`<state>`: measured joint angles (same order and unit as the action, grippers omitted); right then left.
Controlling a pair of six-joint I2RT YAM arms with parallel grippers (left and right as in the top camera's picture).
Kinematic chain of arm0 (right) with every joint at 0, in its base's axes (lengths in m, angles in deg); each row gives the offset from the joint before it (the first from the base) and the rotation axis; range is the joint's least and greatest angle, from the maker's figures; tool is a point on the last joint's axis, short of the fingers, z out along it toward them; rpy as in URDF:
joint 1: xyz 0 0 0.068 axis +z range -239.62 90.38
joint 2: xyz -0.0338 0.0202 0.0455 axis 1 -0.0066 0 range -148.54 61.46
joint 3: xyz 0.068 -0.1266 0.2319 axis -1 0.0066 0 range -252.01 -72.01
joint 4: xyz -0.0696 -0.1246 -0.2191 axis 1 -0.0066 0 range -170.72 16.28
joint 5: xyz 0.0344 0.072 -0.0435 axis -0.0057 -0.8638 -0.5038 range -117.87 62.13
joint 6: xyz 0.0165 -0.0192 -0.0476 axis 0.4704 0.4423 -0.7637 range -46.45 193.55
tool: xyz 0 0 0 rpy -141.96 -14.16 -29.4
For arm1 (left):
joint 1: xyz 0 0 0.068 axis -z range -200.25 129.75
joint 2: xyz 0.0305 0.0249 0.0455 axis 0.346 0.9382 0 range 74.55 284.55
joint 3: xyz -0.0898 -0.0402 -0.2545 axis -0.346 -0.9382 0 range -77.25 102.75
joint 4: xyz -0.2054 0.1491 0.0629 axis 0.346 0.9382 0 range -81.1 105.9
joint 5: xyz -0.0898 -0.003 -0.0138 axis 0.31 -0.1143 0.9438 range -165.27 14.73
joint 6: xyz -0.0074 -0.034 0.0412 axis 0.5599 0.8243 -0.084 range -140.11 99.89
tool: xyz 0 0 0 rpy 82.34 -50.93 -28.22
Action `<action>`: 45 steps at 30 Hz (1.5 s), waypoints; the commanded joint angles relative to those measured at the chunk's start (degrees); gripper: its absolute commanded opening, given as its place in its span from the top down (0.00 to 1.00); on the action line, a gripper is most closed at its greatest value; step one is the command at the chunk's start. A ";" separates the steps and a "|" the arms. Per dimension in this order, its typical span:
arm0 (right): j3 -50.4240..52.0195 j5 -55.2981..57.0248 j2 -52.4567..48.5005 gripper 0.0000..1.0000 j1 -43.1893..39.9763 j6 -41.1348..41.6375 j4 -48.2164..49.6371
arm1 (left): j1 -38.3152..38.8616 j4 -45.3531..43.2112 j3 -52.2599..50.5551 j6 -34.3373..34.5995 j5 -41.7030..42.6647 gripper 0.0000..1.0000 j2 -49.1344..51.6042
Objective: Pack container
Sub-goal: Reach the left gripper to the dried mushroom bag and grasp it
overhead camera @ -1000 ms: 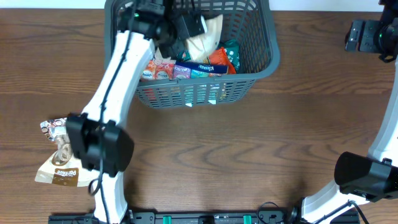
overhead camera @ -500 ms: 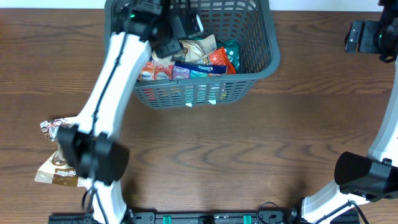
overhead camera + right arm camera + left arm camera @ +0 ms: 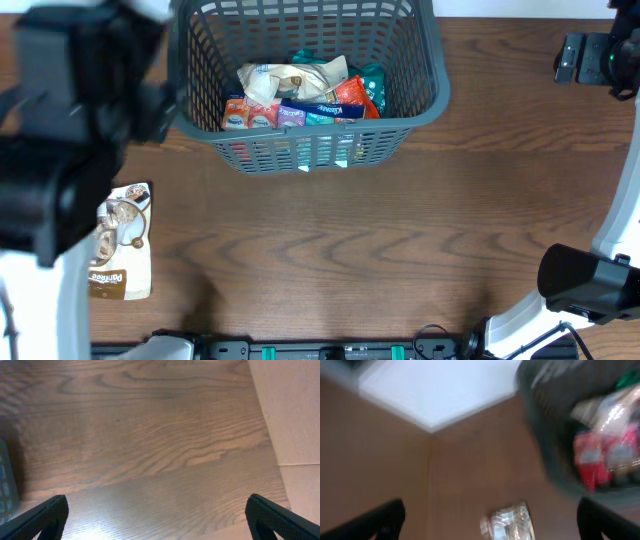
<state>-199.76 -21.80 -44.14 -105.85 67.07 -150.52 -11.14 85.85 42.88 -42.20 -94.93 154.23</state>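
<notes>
Left hand (image 3: 490, 512) wide open, empty

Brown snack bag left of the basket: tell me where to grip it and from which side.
Probably pinch the brown snack bag across its narrow width near the far end, coming straight down from above. It appears to lie flat on the table, so a sideways approach would find little to grab.

Overhead looks straight down on table (image 3: 400, 230) and basket (image 3: 310, 150). Left wrist, blurred, shares that basket. Right wrist faces table from well above.
</notes>
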 commanded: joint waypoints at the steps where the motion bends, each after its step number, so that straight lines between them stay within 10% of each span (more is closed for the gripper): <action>1: 0.09 -0.50 0.04 0.01 -0.24 -0.46 0.24 | -2.91 8.00 -0.26 14.86 -2.91 0.01 -2.56; 8: 0.09 -1.66 0.04 0.01 -0.20 -0.44 0.22 | -4.22 19.85 -5.42 25.00 -2.95 0.01 -10.10; 22: 0.09 -2.03 0.04 0.01 -0.20 -0.44 -0.39 | -4.22 11.21 -42.62 35.89 -11.08 0.02 -35.39; 30: 0.09 -2.01 0.04 0.01 -0.20 -0.46 -1.09 | -8.50 -2.45 -60.00 31.74 -3.61 0.02 -31.04; 45: 0.09 -2.03 0.04 0.01 -0.20 -0.42 -2.08 | -46.77 -22.23 -61.16 9.99 27.17 0.01 -10.73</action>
<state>-199.76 -23.57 -44.14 -105.85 67.07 -152.38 -56.01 65.57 -18.43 -24.67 -75.08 140.48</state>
